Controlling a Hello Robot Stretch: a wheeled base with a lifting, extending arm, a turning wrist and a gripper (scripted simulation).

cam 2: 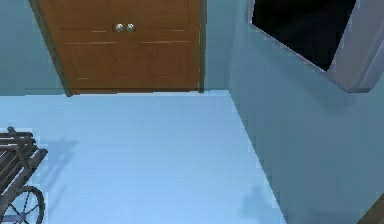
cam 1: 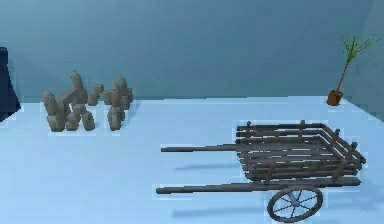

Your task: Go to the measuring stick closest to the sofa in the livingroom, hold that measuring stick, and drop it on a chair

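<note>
A dark wooden cart (cam 1: 290, 160) with slatted sides, two long shafts and a spoked wheel stands on the pale blue floor at the forward view's right. The cart's end and wheel (cam 2: 18, 185) also show at the arm side view's lower left.
A cluster of grey-brown stone-like shapes (cam 1: 85, 103) stands by the far wall at the forward view's left. A potted plant (cam 1: 340, 78) sits in the far right corner. A dark blue object (cam 1: 5, 85) touches the left edge. A wooden double door (cam 2: 125, 45) and a dark window (cam 2: 305, 30) line the walls in the arm side view.
</note>
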